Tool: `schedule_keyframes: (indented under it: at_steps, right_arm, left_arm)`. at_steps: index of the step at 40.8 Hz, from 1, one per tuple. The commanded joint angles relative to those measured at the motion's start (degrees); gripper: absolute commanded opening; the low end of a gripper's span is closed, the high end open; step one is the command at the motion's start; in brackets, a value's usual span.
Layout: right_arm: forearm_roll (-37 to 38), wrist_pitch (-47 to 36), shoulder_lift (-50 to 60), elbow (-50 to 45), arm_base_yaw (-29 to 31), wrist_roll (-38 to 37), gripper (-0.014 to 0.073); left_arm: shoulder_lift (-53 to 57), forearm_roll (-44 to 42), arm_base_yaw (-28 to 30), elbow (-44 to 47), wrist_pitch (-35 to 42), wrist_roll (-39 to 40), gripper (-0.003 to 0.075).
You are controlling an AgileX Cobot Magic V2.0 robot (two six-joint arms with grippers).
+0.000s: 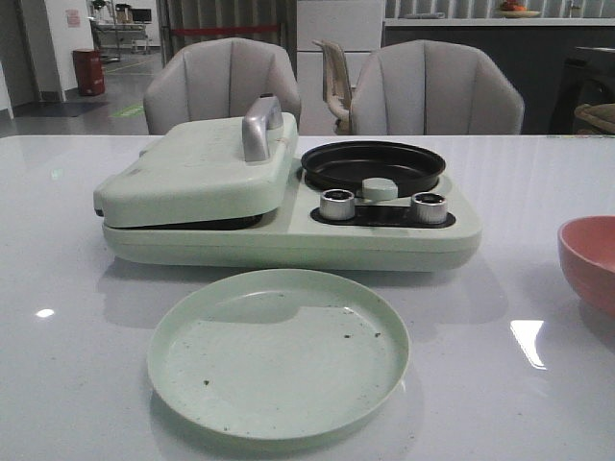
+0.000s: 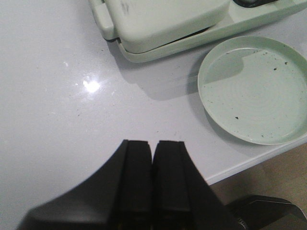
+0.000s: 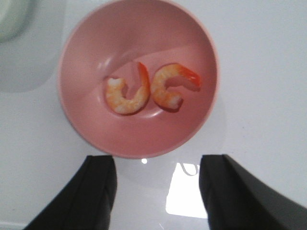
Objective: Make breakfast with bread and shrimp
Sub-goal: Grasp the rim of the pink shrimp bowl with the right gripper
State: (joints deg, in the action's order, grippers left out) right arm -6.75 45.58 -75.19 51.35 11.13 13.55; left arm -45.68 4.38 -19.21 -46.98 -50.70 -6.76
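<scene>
Currently two shrimp [image 3: 151,90] lie curled side by side in the pink bowl [image 3: 91,129], touching or nearly so at their bodies; no bread visible in any view, likely hidden if it's under the closed lid [image 1: 197,168] of the breakfast maker [image 1: 288,240]. Right gripper [image 3: 156,184] hangs over the counter [image 1: 538,192] just outside the bowl's rim, jaws spread wide, nothing between them. Left gripper [image 2: 152,179] sits off from the breakfast maker's lid corner, jaws pressed together, empty. Green plate [image 1: 279,353] in front of the breakfast maker is bare apart from dark crumbs. Black pan [image 1: 373,165] on the breakfast maker beside the lid also looks empty.

Step in hand, my guess: right arm picks a shrimp from the bowl. To do it well: centre over one shrimp only, the one nearer the bowl's middle, line jaws across the thick body curve not the thin tail, descend clear of the rim, close gently since it looks soft and slippery.

Readable writing: none on the breakfast maker, knobs [image 1: 337,204], bowl or plate; no brand visible.
</scene>
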Motion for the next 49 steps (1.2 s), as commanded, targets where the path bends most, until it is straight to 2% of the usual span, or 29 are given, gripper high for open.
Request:
schedule_keyframes:
  at_steps: [1, 12, 29, 37, 46, 49]
  right_arm:
    - [3.68, -4.75, -3.06, 3.55, 0.40, 2.48, 0.0494]
    - [6.41, -11.96, -14.58, 9.38, 0.40, 3.00, 0.0494]
    - [6.41, -9.71, -25.41, 17.42, 0.40, 3.00, 0.0482]
    - [6.41, -9.24, -26.48, 17.78, 0.40, 3.00, 0.0295]
    - [6.41, -8.54, -27.43, 17.78, 0.40, 3.04, 0.0210]
    - [6.41, -8.49, -27.37, 17.78, 0.40, 3.04, 0.0142]
  left_arm:
    - [0.38, 0.18, -0.42, -1.49, 3.35, 0.47, 0.0100]
    - [0.38, 0.18, -0.42, -1.49, 3.35, 0.47, 0.0100]
    - [0.38, 0.18, -0.42, -1.49, 3.55, 0.47, 0.0100]
    - [0.38, 0.18, -0.42, -1.49, 3.55, 0.47, 0.0100]
    - [0.38, 0.18, -0.42, -1.49, 3.55, 0.47, 0.0100]
    - [0.38, 0.18, -0.42, -1.49, 3.55, 0.47, 0.0100]
